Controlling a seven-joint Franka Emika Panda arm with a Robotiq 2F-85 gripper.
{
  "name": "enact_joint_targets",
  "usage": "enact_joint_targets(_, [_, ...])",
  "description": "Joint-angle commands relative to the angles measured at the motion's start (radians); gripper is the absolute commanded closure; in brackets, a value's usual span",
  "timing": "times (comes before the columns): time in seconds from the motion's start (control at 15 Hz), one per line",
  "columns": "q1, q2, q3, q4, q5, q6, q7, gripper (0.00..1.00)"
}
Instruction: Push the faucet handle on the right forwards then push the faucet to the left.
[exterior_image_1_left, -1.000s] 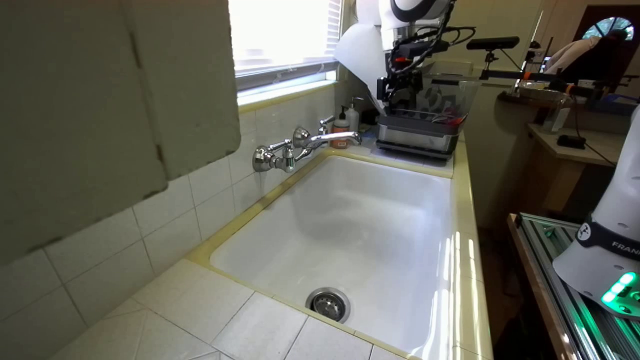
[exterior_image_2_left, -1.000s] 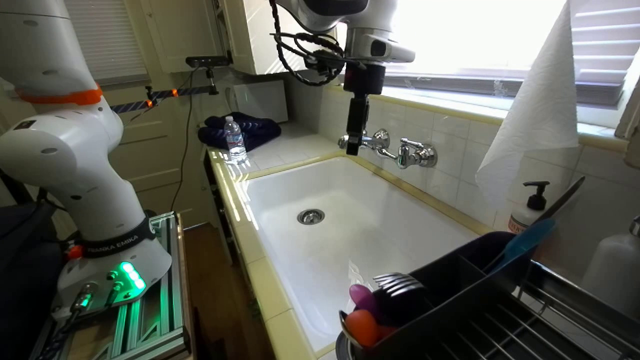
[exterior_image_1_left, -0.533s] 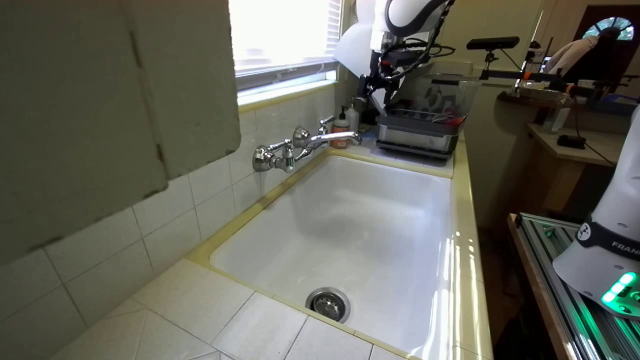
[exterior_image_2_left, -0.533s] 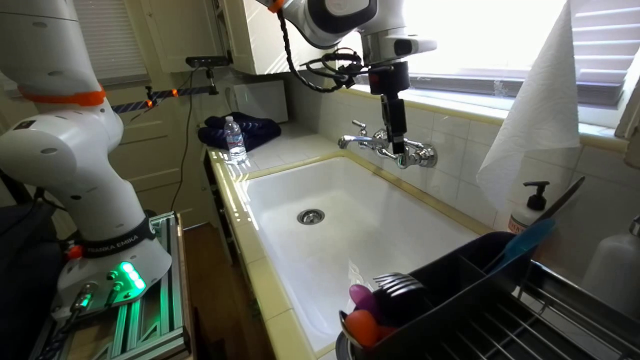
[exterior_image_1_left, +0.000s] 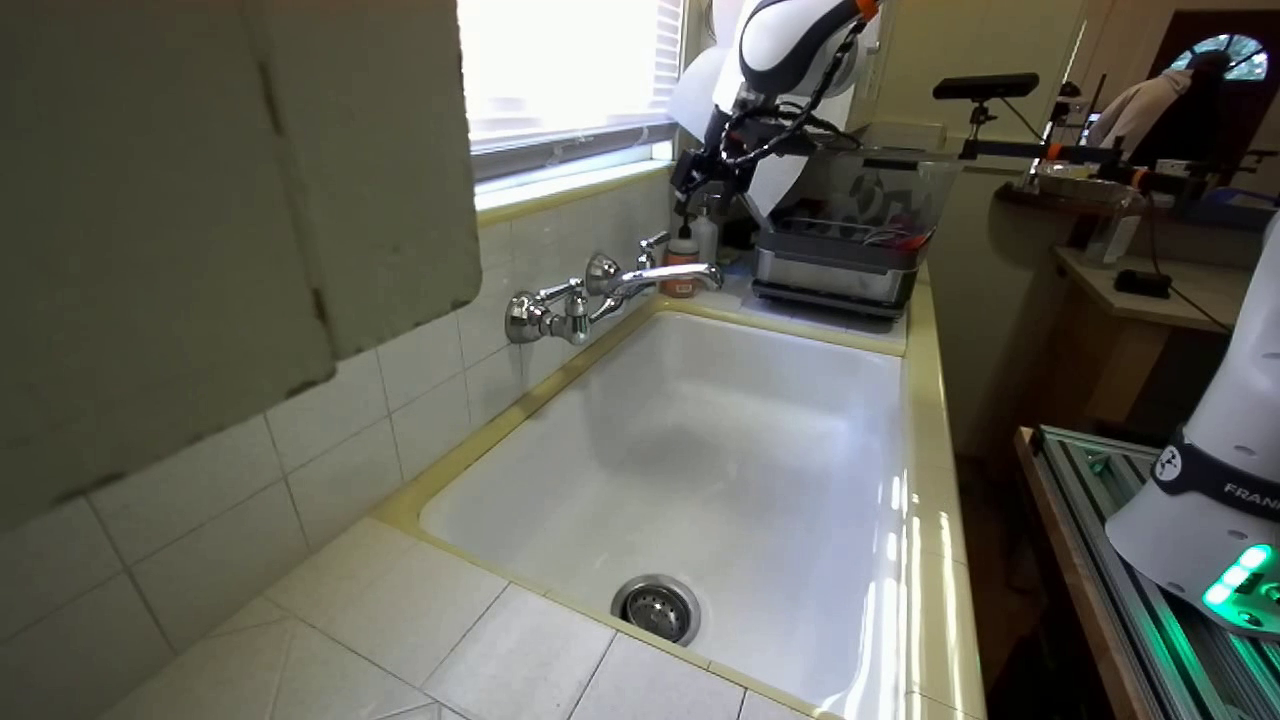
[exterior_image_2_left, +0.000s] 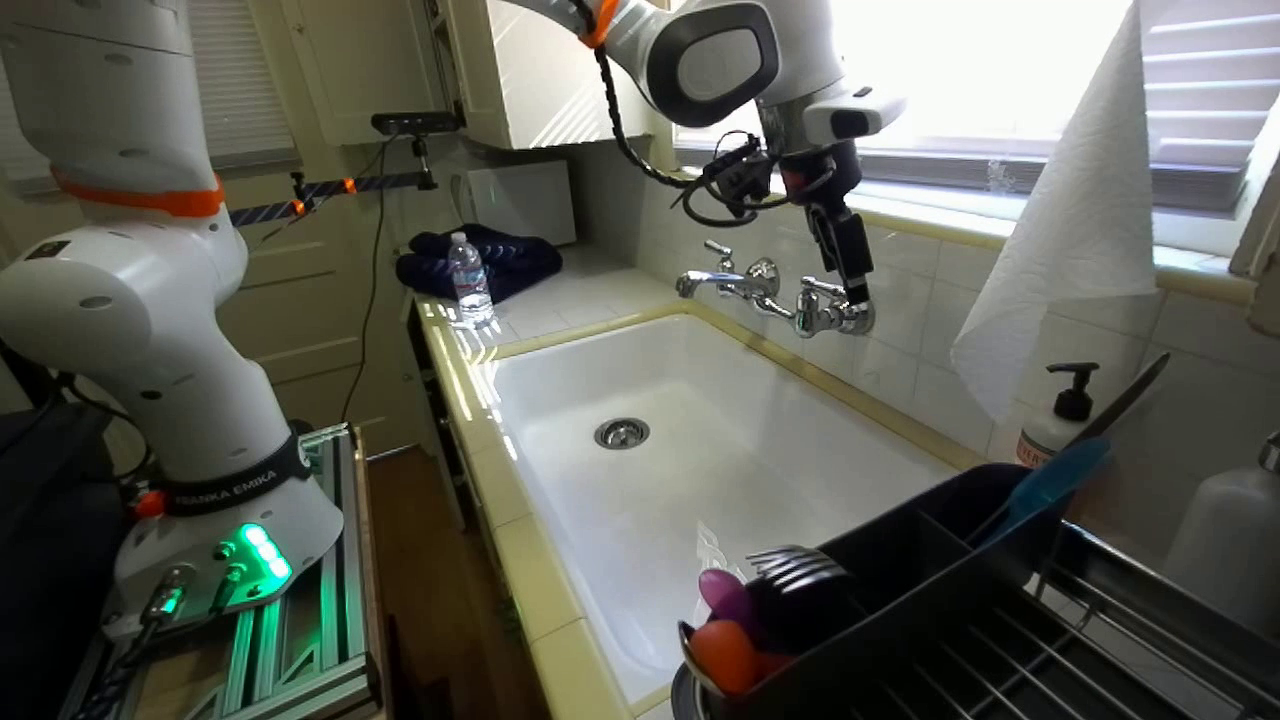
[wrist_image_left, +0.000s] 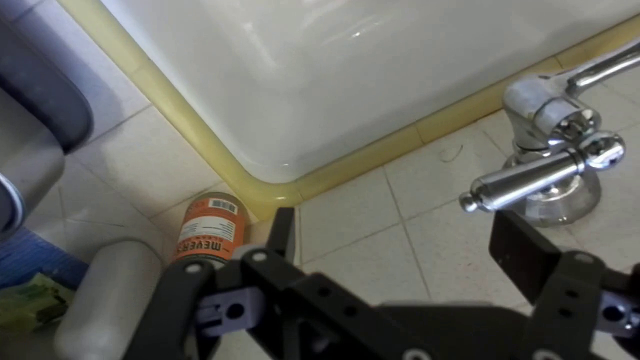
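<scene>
Faucet handle (wrist_image_left: 527, 178), the stubby chrome lever on the robot's right, sits out from the tiled wall (exterior_image_2_left: 915, 320) just above the edge of the white sink (exterior_image_2_left: 700, 440), and points sideways along that wall toward the side where a soap bottle (wrist_image_left: 212, 227) with an orange label stands beside the sink's corner. The gripper (wrist_image_left: 401, 239) hangs tilted close to the wall, its fingers (wrist_image_left: 282, 231) spread wide with tile showing between them, so it is released. One fingertip (wrist_image_left: 522, 250) lies just beside the lever near its free end in the wrist view; whether the two touch cannot be told. In an exterior view a finger also crosses in front of the handle's round wall plate (exterior_image_2_left: 862, 318). The faucet (exterior_image_1_left: 624, 284) reaches its long spout (exterior_image_2_left: 725, 284) out over the sink, and the second handle (exterior_image_1_left: 560, 290) sits at its opposite end, well apart from the gripper, its lever pointing the opposite way. A drain (exterior_image_2_left: 622, 433) lies toward the robot's left end of the sink floor. Beyond the right end stands a dark dish rack (exterior_image_2_left: 900, 630) holding a fork (exterior_image_2_left: 800, 568) and a blue utensil (exterior_image_2_left: 1050, 485), and a paper towel (exterior_image_2_left: 1060, 250) hangs nearby in front of the wall. On the counter (exterior_image_2_left: 600, 285) at the left, a clear water bottle (exterior_image_2_left: 470, 280) stands upright just beside a dark cloth (exterior_image_2_left: 520, 262)
</scene>
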Motion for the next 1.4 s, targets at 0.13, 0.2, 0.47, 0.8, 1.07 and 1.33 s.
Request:
enact_joint_targets(0.13, [-0.029, 0.105, 0.049, 0.098, 0.121, 0.043, -0.106, 0.0])
enact_joint_targets(0.2, [-0.031, 0.118, 0.053, 0.111, 0.124, 0.038, -0.116, 0.0])
enact_joint_targets(0.47, [-0.034, 0.163, 0.057, 0.144, 0.109, 0.029, -0.121, 0.0])
enact_joint_targets(0.8, [-0.032, 0.181, 0.05, 0.163, 0.083, -0.016, -0.111, 0.0])
enact_joint_targets(1.07, [-0.024, 0.163, 0.048, 0.166, 0.066, -0.123, -0.102, 0.0])
enact_joint_targets(1.33, [0.007, 0.153, 0.018, 0.199, -0.02, -0.255, -0.034, 0.0])
